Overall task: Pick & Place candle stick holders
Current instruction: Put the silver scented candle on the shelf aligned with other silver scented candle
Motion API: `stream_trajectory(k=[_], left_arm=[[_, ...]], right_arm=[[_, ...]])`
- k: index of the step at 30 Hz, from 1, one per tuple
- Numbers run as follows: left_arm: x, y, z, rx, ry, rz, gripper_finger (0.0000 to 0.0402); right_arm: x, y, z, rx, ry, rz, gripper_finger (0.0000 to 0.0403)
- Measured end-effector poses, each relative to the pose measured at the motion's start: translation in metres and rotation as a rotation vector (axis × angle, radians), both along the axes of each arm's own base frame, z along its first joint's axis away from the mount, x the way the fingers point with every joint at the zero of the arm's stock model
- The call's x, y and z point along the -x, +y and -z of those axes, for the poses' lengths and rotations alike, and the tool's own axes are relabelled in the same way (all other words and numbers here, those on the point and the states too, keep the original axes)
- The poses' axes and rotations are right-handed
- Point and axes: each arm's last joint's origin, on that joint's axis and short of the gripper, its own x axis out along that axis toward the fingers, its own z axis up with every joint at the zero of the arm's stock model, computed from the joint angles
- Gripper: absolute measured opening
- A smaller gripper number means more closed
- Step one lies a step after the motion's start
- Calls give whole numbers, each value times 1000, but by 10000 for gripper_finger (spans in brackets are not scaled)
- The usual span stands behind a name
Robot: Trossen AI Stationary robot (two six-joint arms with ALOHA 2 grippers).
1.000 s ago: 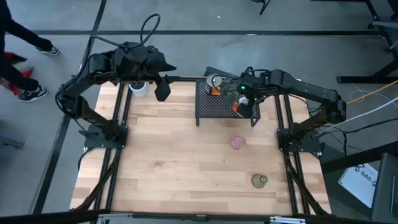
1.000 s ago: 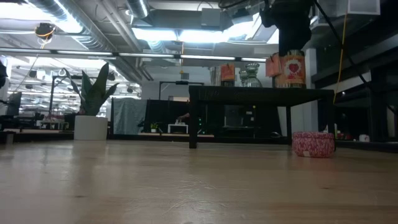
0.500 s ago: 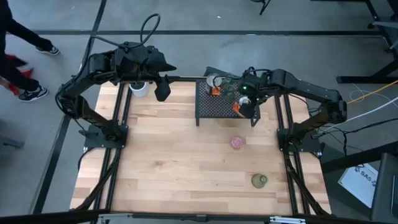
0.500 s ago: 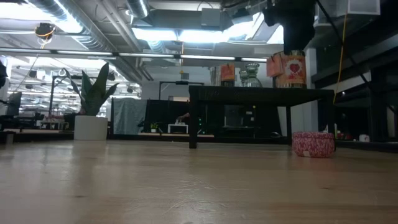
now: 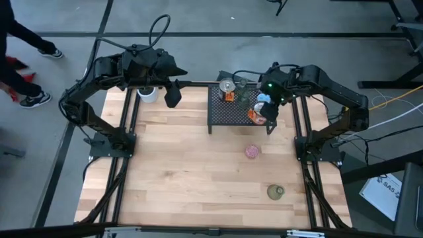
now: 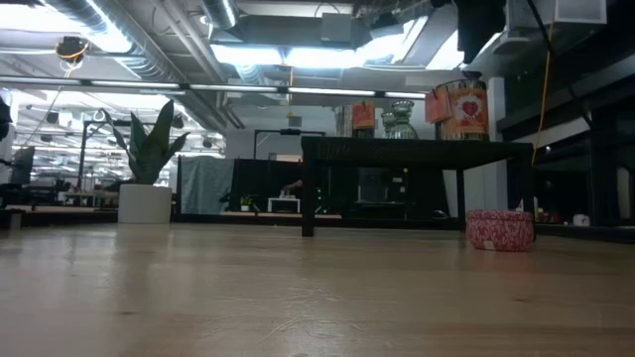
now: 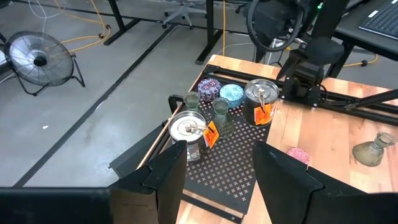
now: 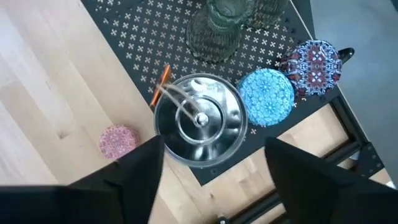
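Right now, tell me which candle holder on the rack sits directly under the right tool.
The silvery holder with the orange tag, at the rack's near right edge. The right tool hangs open above it; the blue holder sits just beside.

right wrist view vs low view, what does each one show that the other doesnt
Only the right wrist view shows the blue holder, the purple-speckled holder and the right gripper's open fingers. Only the low view shows the potted plant and the room behind. Both show the black rack, the silvery holder and the pink holder.

Shiny metal holder (image 8: 200,121); perforated rack (image 8: 134,28); wood table (image 5: 185,172).
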Motion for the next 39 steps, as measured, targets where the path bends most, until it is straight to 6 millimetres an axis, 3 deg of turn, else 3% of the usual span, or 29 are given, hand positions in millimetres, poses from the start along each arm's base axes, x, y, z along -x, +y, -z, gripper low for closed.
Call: stream_trajectory(k=[8,14,20,32,39], left_arm=[[0,0,0,0,0,0,180],[0,0,0,0,0,1,180],[0,0,0,0,0,0,180],[0,0,0,16,-7,0,180],[0,0,0,16,-7,0,180]], right_arm=[[1,0,-1,-2,7,1,219],[1,1,-1,-22,-3,18,209],[1,4,-1,-71,-8,-104,202],[38,14,-24,48,-83,-326,107],[64,18,-13,118,-119,-325,59]])
